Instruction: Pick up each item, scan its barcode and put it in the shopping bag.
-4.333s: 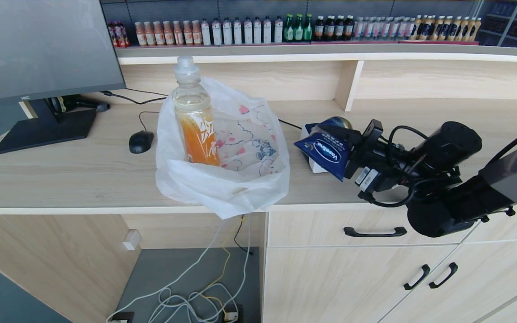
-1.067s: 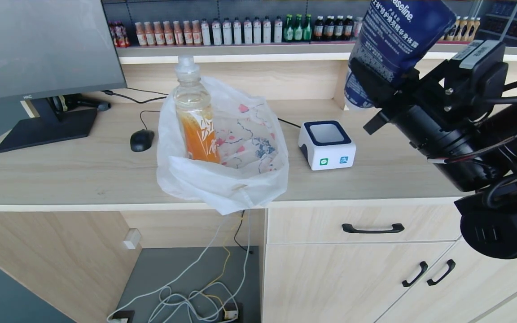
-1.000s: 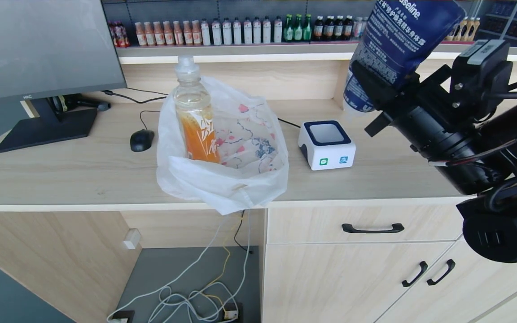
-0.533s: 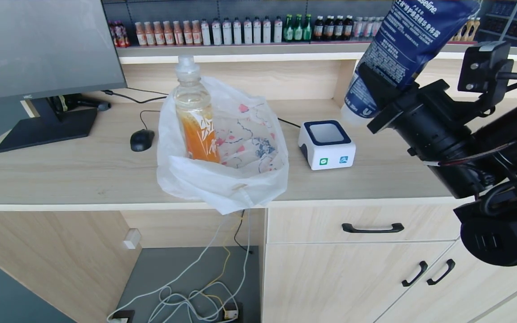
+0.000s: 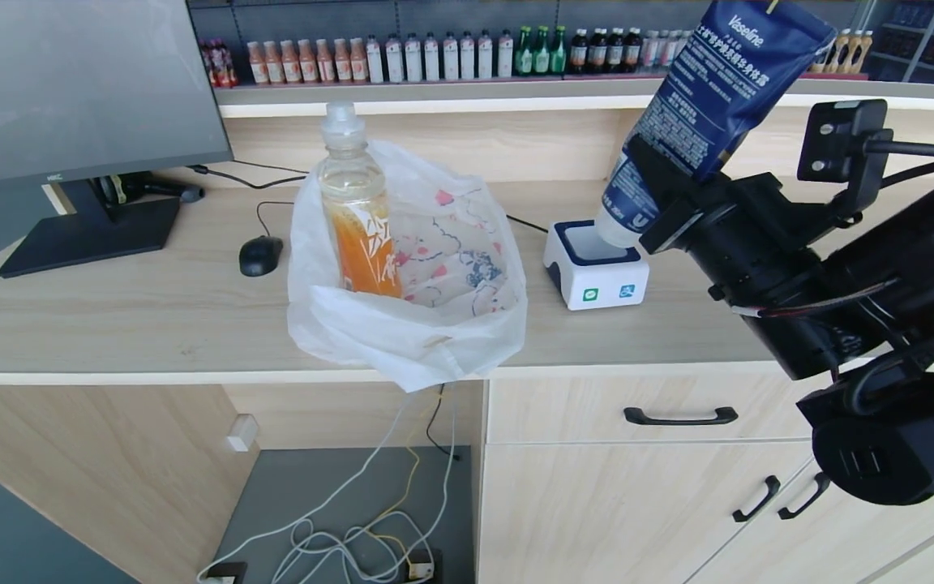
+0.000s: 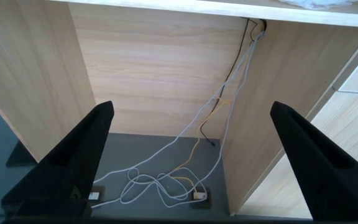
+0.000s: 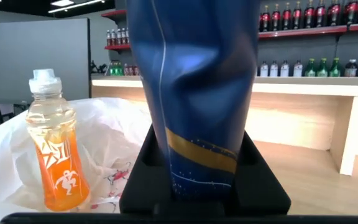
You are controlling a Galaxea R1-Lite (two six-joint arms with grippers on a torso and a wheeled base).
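My right gripper (image 5: 661,203) is shut on a dark blue refill pouch (image 5: 706,105), held upright and tilted, its white lower end just above the white barcode scanner (image 5: 597,268) on the counter. The pouch (image 7: 194,93) stands between the black fingers (image 7: 260,180) in the right wrist view. A white shopping bag (image 5: 410,276) sits open on the counter left of the scanner, with an orange drink bottle (image 5: 353,219) upright inside it; the bottle (image 7: 55,155) and bag (image 7: 114,149) lie beyond the pouch. My left gripper (image 6: 191,162) is open in front of the counter.
A monitor (image 5: 70,89) on its stand, a black mouse (image 5: 260,255) and cables lie at the left of the wooden counter (image 5: 110,308). Drawers with black handles (image 5: 678,418) sit below. Shelves of bottles (image 5: 516,53) line the back wall. Loose cables (image 6: 185,174) trail under the counter.
My right gripper lifted the pouch off the scanner, raised it upright, and has now brought it down and left, so its lower end hangs over the scanner. The head view shifted slightly.
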